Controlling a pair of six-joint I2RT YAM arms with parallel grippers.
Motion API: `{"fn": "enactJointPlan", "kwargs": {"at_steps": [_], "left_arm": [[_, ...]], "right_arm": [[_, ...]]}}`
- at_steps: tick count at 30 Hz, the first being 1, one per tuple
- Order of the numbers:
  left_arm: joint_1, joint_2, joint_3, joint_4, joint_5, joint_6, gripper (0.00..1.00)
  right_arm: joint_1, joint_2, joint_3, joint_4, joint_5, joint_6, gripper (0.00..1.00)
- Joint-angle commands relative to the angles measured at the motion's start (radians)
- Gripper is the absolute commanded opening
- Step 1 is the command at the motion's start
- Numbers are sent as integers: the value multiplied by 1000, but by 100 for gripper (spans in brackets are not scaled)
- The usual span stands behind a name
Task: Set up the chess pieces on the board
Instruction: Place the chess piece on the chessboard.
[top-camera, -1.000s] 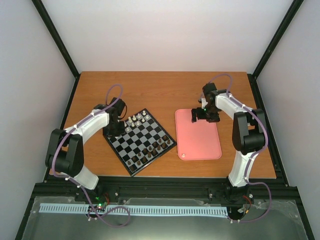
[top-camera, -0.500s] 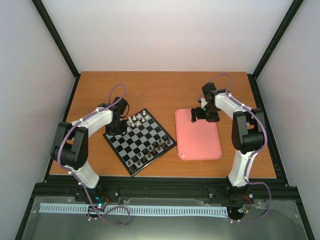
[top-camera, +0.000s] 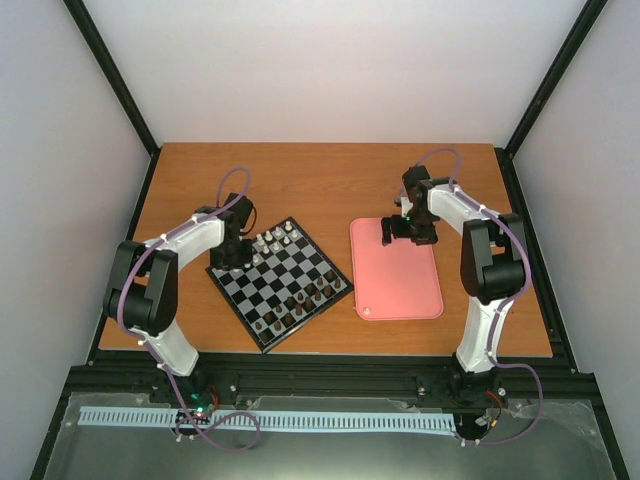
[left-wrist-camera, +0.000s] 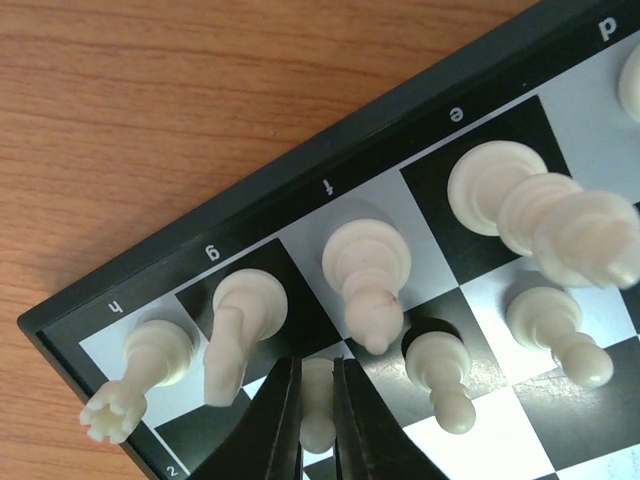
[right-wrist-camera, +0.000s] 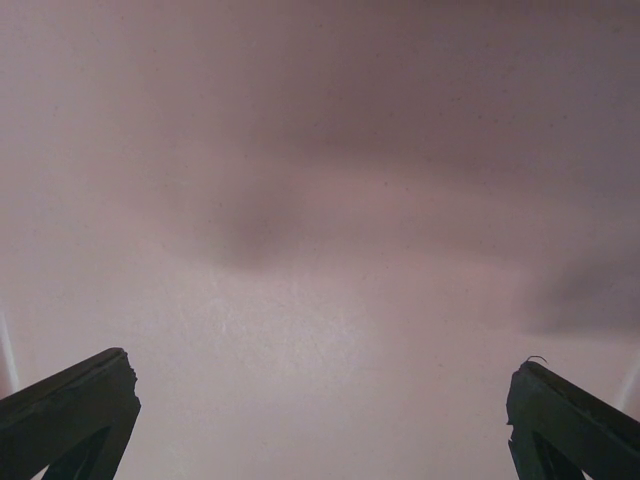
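The black and silver chessboard lies left of centre on the table. Cream-white chess pieces stand along its far edge. In the left wrist view a rook, knight, bishop and a taller piece stand on the back row, with pawns in front. My left gripper is shut on a white pawn standing on the second row, at the board's far left corner. My right gripper is open and empty, low over the pink tray.
Dark brown pieces stand on the board's near side. The pink tray lies right of the board and holds one white piece near its near left corner. Bare wooden table lies behind both.
The left arm's elbow has shifted slightly; its gripper stays at the board's far left corner. The right arm has hardly moved.
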Motion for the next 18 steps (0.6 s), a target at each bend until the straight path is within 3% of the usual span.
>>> {"fn": "enactJointPlan", "kwargs": {"at_steps": [1,18], "left_arm": [[13,22,2,20,-5,19,8],[14,-26,-53,4,5,29,10]], "right_arm": [[8,15,36,-17,10,-9,100],[10,12,23,-11,10,-2,100]]}}
